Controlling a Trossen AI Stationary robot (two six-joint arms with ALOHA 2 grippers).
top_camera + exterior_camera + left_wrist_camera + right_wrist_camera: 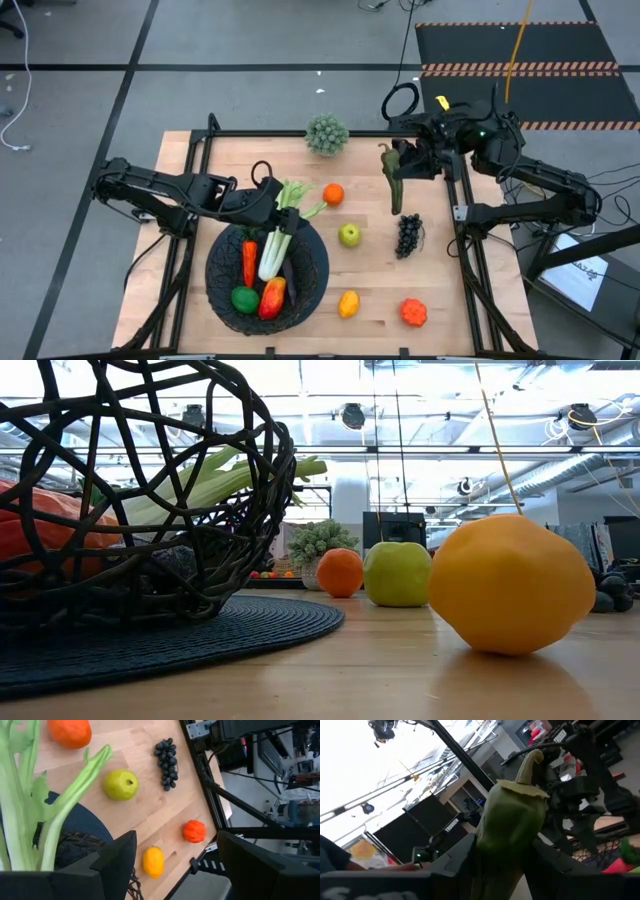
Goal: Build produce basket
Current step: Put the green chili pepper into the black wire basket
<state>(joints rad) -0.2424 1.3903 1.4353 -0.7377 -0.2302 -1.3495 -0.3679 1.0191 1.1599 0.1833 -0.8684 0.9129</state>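
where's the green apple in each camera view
high view: green apple on the bare wood right of the basket, below the orange.
low view: green apple mid-picture, just right of the orange.
left wrist view: green apple on the wood between the celery and the grapes.
right wrist view: not in it.
shared landmark: the orange beside it, also in the left wrist view.
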